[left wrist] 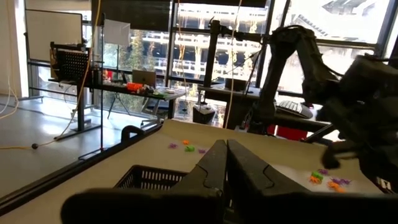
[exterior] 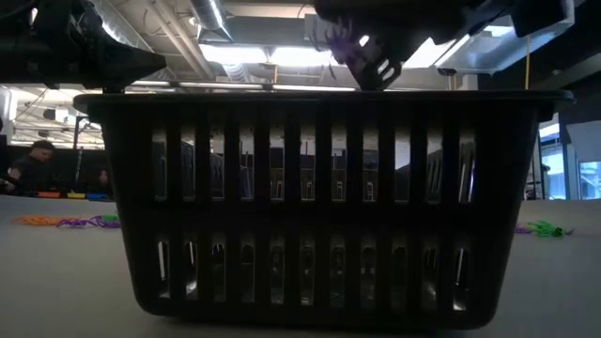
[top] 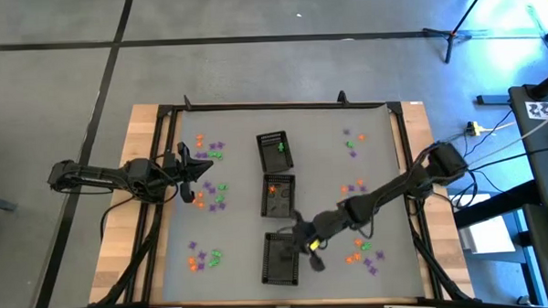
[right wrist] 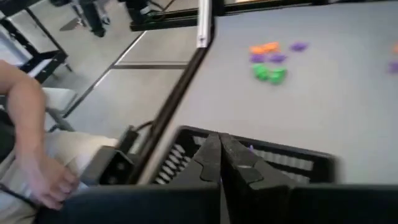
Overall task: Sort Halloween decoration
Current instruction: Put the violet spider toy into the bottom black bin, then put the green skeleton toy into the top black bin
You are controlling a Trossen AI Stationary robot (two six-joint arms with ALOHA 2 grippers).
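Here, tiny orange, green, purple trinkets [top: 207,195] scattered; right end effector [top: 306,242] pressed together.

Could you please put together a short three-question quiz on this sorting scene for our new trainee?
1. True or false: the right gripper hangs over the nearest tray.
2. How many black mesh trays stand in the row down the table's middle: A two, B three, C four?
3. Fill in: the left gripper, fingers shut, hangs beside a cluster of trinkets coloured orange, green and ____.

Key: 1 true; 2 B; 3 purple.
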